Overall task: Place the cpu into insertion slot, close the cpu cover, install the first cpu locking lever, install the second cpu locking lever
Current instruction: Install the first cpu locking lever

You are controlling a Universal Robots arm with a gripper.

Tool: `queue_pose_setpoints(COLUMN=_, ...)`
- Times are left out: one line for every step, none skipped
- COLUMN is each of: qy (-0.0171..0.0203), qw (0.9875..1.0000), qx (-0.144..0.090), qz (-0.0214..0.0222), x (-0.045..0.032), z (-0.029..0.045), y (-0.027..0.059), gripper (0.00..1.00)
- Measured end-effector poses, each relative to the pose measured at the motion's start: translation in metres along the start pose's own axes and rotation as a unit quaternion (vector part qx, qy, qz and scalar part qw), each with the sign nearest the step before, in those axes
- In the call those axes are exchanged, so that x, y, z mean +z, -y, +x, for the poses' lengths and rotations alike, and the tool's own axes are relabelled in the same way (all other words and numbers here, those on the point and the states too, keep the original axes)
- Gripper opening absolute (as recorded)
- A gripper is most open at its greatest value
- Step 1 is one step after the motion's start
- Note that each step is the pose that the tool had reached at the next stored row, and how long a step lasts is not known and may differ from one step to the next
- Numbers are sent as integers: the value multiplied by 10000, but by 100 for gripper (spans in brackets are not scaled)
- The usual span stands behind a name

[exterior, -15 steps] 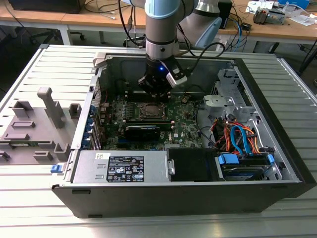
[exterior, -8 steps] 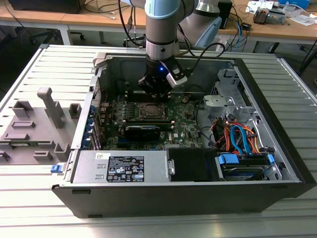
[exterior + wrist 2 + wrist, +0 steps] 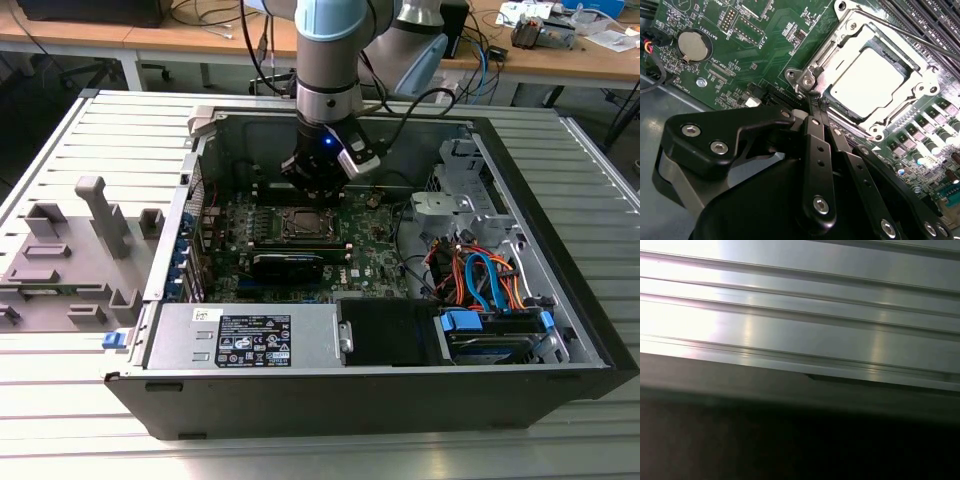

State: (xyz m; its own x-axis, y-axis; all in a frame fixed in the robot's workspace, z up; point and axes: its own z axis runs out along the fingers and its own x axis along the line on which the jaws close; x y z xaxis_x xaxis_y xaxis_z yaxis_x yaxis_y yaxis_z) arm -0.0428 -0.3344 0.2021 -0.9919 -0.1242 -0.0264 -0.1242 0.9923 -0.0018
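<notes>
The cpu (image 3: pixel 867 80) sits in the insertion slot (image 3: pixel 836 45) under the closed cpu cover (image 3: pixel 920 92), centre of the exterior view. The gripper (image 3: pixel 815 100), fingers together, points straight down at the cover's corner; its body hides the nearby board.

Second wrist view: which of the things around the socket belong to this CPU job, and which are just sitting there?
Job:
- cpu, seated in the slot
- cover, closed over it
- lever, a thin rod along one side of the socket
- gripper, fingertips together at the socket's corner

Just there:
- coin battery
- capacitors
- memory slots
- grey metal of the case
</notes>
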Motion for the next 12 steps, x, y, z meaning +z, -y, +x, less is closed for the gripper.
queue_pose_setpoints(qy=0, qw=10000, qx=-1, qz=1, x=3, z=-9, y=2, gripper=11)
queue_pose_setpoints(qy=-1, qw=10000, qx=-1, qz=1, x=7, z=-19, y=3, gripper=11)
queue_pose_setpoints(qy=-1, qw=10000, qx=-2, qz=0, x=11, z=-25, y=4, gripper=11)
queue_pose_setpoints(qy=-1, qw=10000, qx=-3, qz=0, x=15, z=-32, y=4, gripper=11)
queue_pose_setpoints(qy=1, qw=10000, qx=-3, qz=-1, x=25, z=-37, y=4, gripper=11)
queue_pose_setpoints(qy=1, qw=10000, qx=-5, qz=0, x=26, z=-38, y=2, gripper=11)
queue_pose_setpoints(qy=0, qw=10000, qx=-6, qz=2, x=25, z=-38, y=1, gripper=11)
queue_pose_setpoints(qy=-1, qw=10000, qx=-9, qz=4, x=23, z=-38, y=-2, gripper=11)
queue_pose_setpoints(qy=-4, qw=10000, qx=-16, qz=7, x=18, z=-37, y=-3, gripper=11)
queue_pose_setpoints(qy=-3, qw=10000, qx=-20, qz=6, x=14, z=-38, y=-5, gripper=11)
queue_pose_setpoints(qy=1, qw=10000, qx=-21, qz=2, x=9, z=-40, y=-8, gripper=11)
queue_pose_setpoints(qy=6, qw=10000, qx=-22, qz=-5, x=-2, z=-42, y=-10, gripper=11)
